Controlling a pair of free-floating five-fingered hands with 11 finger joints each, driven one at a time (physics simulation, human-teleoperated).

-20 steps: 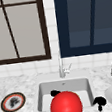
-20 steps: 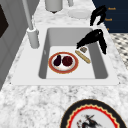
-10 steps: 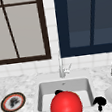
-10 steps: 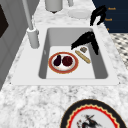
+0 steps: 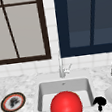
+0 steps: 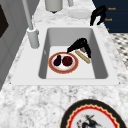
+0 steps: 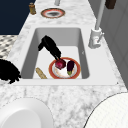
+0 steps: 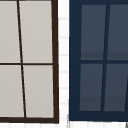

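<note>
One hand [image 7: 51,48] in sink [image 7: 30,50], fingertips just above beet [image 7: 60,64]; no grip. One eggplant [image 7: 70,67], three plates [image 7: 75,73].

Faucet [image 6: 32,35] beside open sink basin [image 6: 72,35]

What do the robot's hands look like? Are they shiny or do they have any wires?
Each robot hand is plain matte black and human-shaped, floating with no arm, cable, sleeve or marking. One is in the sink, the other by its right edge.
</note>
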